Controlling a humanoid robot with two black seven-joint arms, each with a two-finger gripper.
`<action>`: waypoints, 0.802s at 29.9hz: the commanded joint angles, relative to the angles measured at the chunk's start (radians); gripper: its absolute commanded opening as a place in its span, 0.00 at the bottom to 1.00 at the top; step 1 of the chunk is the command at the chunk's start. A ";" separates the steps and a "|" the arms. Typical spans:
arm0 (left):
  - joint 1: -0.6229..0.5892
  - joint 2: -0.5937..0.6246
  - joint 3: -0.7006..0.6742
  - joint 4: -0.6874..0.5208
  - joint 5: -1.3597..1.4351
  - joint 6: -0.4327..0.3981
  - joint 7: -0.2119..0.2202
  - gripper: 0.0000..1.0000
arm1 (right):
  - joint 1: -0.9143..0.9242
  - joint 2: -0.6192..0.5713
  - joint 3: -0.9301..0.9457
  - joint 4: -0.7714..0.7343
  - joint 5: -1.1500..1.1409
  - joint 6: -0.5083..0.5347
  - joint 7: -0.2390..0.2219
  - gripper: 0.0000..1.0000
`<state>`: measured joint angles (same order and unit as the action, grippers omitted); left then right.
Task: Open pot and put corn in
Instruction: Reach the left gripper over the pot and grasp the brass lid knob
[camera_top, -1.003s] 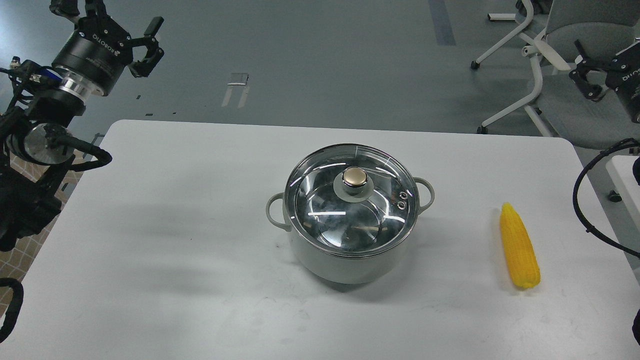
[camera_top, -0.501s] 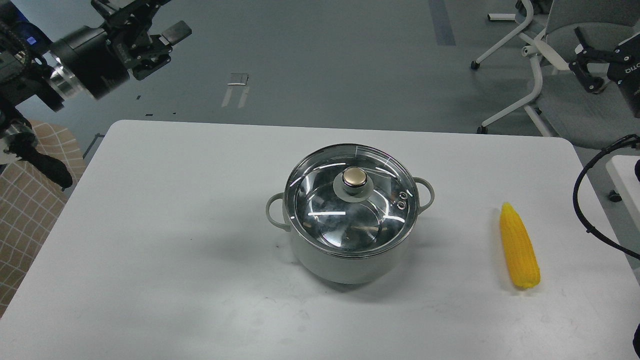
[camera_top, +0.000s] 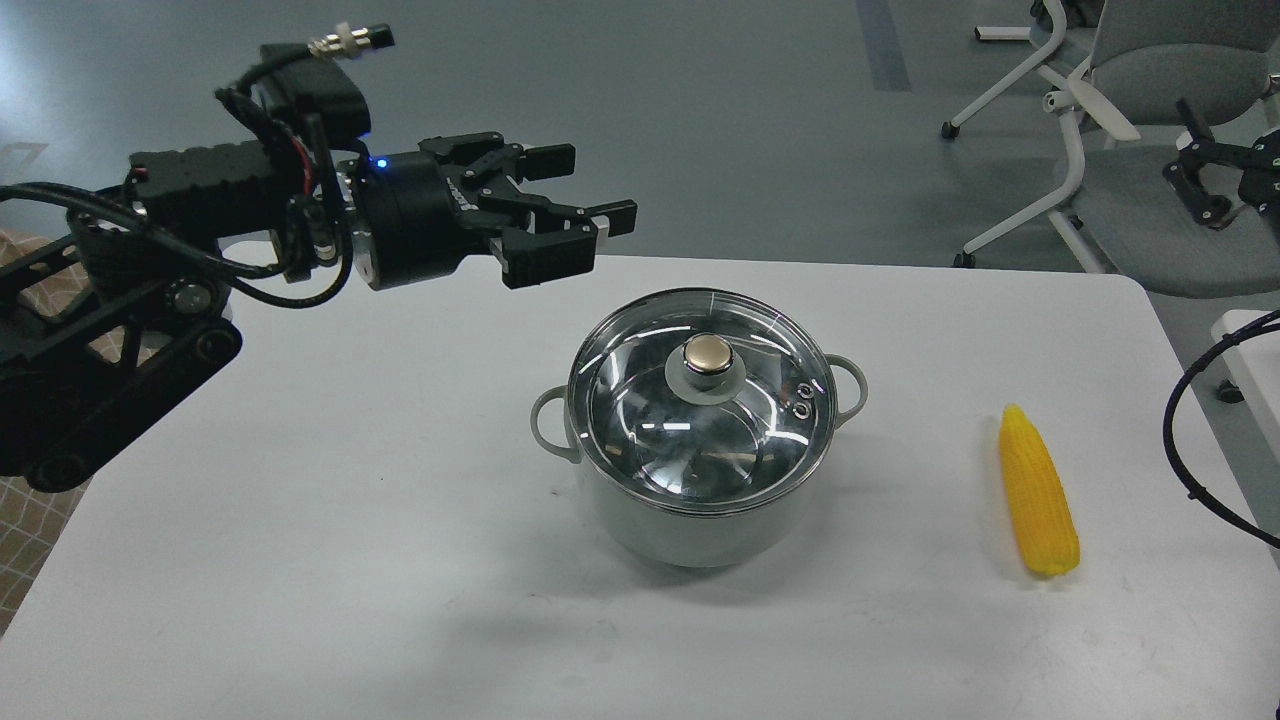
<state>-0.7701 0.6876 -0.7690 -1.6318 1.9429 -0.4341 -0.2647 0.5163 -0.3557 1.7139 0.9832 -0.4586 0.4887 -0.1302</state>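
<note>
While lidded, pale pot (camera_top: 700, 520) (shiny rim), yellow tapered corn (camera_top: 1038, 492)

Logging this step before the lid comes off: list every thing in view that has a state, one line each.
pot: upright on the table, covered.
glass lid: seated on the pot, untouched.
corn: lying flat on the table, right of the pot, not held.
left gripper: open, empty, up and left of the lid.
right gripper: far right, off the table, open or shut unclear.
</note>
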 joint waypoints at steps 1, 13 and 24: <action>-0.034 -0.085 0.048 0.035 0.102 0.006 0.002 0.86 | -0.009 0.000 0.009 0.006 0.000 0.000 0.000 1.00; -0.058 -0.246 0.157 0.070 0.229 0.005 0.015 0.68 | -0.029 0.000 0.016 0.006 0.000 0.000 0.000 1.00; -0.037 -0.312 0.192 0.178 0.231 0.008 0.015 0.68 | -0.032 -0.002 0.016 0.006 0.000 0.000 0.000 1.00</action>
<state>-0.8193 0.3834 -0.5842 -1.4636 2.1749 -0.4286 -0.2483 0.4855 -0.3573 1.7305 0.9895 -0.4586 0.4887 -0.1302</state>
